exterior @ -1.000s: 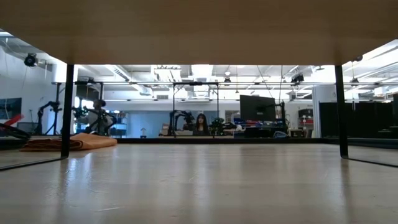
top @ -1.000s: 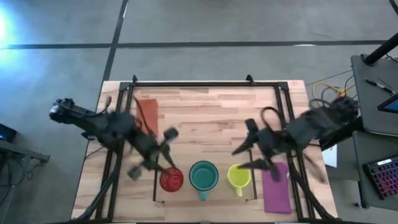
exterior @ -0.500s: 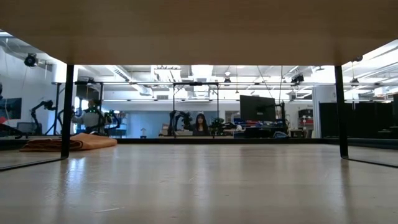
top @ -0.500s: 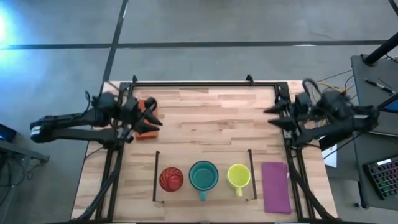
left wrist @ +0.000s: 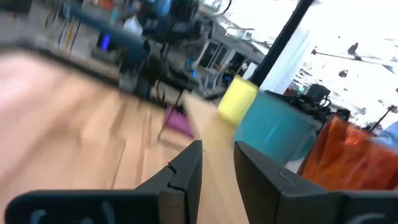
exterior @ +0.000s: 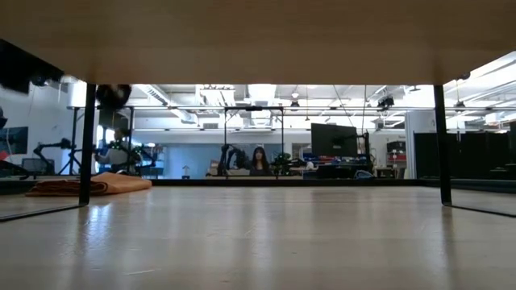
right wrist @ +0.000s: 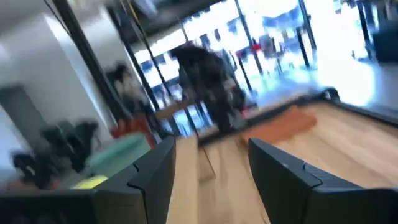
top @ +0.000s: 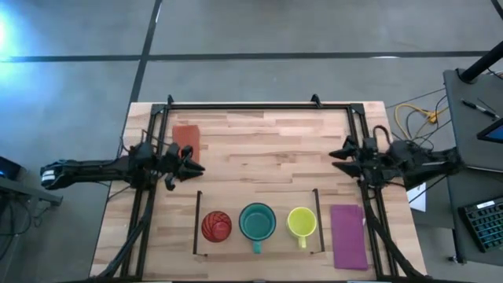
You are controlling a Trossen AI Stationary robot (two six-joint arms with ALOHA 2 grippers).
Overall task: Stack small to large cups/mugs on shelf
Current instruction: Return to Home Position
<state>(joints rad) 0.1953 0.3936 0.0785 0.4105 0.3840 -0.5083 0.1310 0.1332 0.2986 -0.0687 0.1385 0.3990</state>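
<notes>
Three vessels stand in a row on the wooden shelf with thin black wire legs [top: 197, 222] near the table's near edge: the red cup [top: 216, 226] at the left, the teal mug [top: 257, 222] in the middle and the yellow mug [top: 302, 222] at the right. My left gripper [top: 193, 165] is open and empty by the table's left side, pointing right. Its wrist view [left wrist: 217, 149] shows the yellow mug [left wrist: 237, 102], the teal mug [left wrist: 273, 127] and the red cup [left wrist: 348, 149]. My right gripper [top: 336, 157] is open and empty by the right side, pointing left; it also shows in its wrist view [right wrist: 211, 146].
An orange cloth [top: 186, 135] lies at the far left, just beyond my left gripper. A purple cloth [top: 350, 236] lies right of the shelf. A larger black frame [top: 259, 105] runs around the table. Bare wood [top: 267, 157] lies between the grippers.
My left gripper has drawn back from the red cup toward the table's left side. My right gripper has drawn back from the yellow mug toward the right side. Both now lie level, facing each other. The three vessels have stayed in place.
</notes>
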